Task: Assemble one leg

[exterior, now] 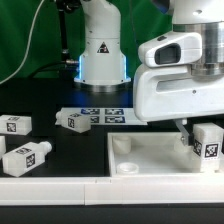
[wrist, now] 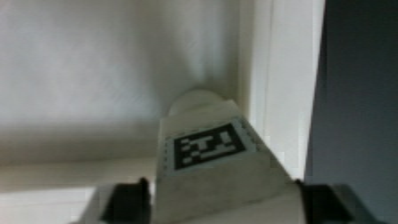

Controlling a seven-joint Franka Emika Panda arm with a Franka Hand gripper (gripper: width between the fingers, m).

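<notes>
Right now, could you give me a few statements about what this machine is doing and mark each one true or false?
1. The gripper holds a leg. True.
2. That leg is over the large white tray-like piece. True; whether it touches it cannot be told.
3. No other legs lie on the table. False: four loose legs lie on the exterior view's left.
4. The marker board sits inside the tray-like piece. False: it lies flat on the table behind it.
5. The held leg carries a black-and-white tag. True.
</notes>
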